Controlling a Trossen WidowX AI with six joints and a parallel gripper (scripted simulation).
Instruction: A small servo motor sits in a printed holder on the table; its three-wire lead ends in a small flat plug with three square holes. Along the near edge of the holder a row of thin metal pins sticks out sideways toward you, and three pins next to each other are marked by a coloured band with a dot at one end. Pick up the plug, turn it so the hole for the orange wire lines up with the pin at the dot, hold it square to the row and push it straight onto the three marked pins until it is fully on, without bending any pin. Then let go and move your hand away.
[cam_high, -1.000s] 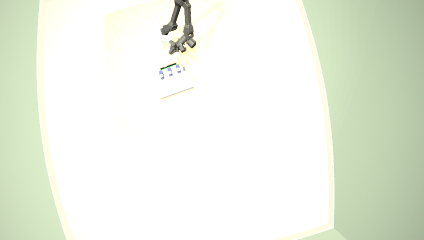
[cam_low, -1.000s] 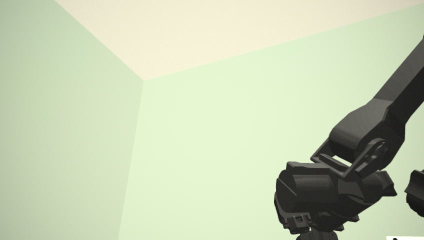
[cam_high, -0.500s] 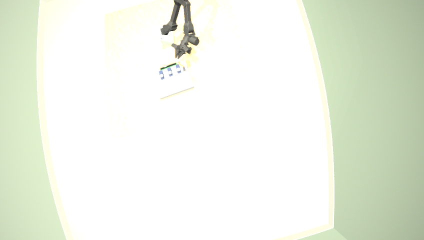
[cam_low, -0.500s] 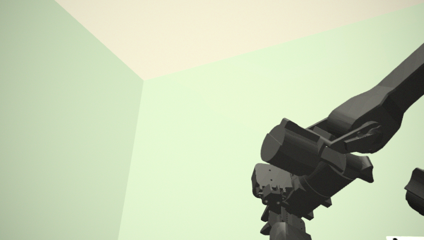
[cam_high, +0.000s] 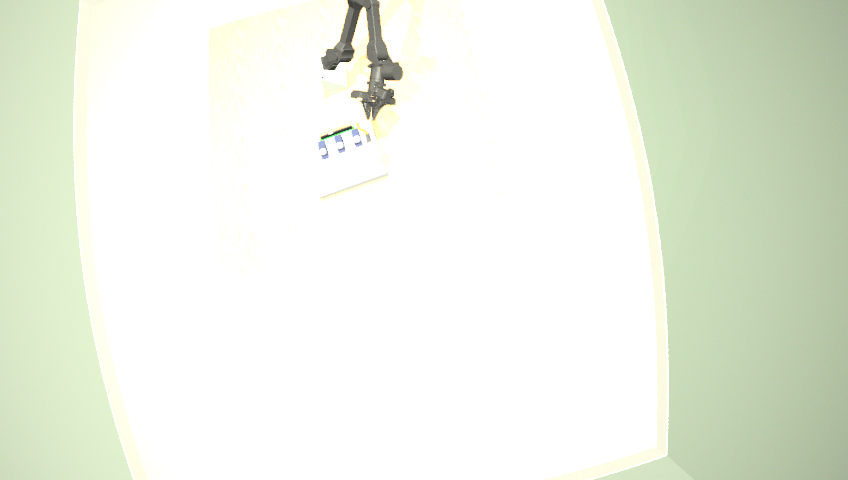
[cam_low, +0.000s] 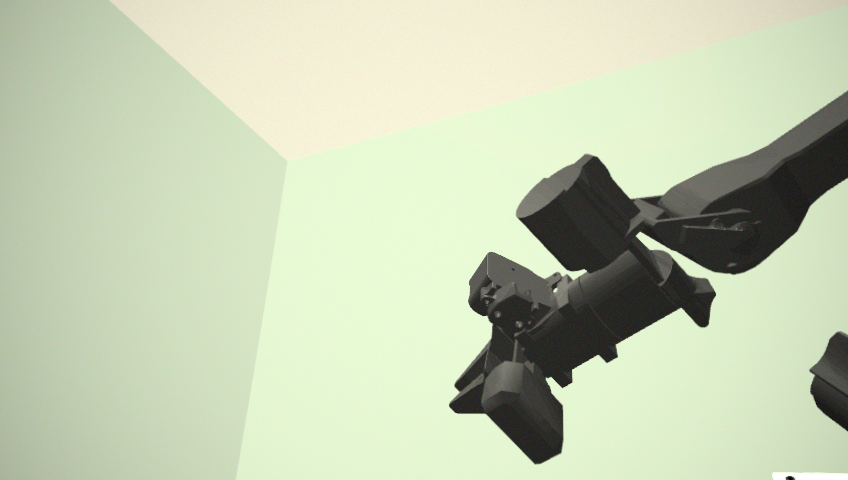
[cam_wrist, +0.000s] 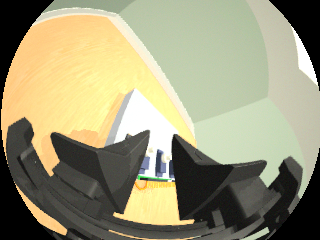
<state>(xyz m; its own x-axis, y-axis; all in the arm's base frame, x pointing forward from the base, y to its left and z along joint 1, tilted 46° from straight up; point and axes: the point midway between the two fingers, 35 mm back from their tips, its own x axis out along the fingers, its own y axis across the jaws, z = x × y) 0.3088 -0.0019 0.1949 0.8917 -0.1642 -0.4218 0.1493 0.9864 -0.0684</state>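
Note:
The white holder (cam_high: 352, 169) (cam_wrist: 145, 117) carries several dark blue blocks (cam_high: 339, 143) (cam_wrist: 160, 162). A green band (cam_wrist: 148, 178) and a row of yellow pins (cam_wrist: 162, 184) run along its near edge. An orange lead (cam_high: 361, 129) (cam_wrist: 141, 185) loops at one end of the row. A small grey block (cam_high: 368, 137) sits close to that loop. The plug, the dot and the servo's details cannot be made out. My gripper (cam_high: 370, 118) (cam_low: 454, 396) (cam_wrist: 161, 135) is open, with its fingers a little apart and nothing between them. It is above the table near the lead's end of the holder.
A white box-like thing (cam_high: 335, 77) stands near the arm's base, beside a dark arm part (cam_high: 337, 57). The table (cam_wrist: 70, 65) is wooden, and a pale skirting runs along the foot of the walls. Green walls (cam_high: 761, 178) (cam_low: 368, 237) stand around. The top view is strongly overexposed.

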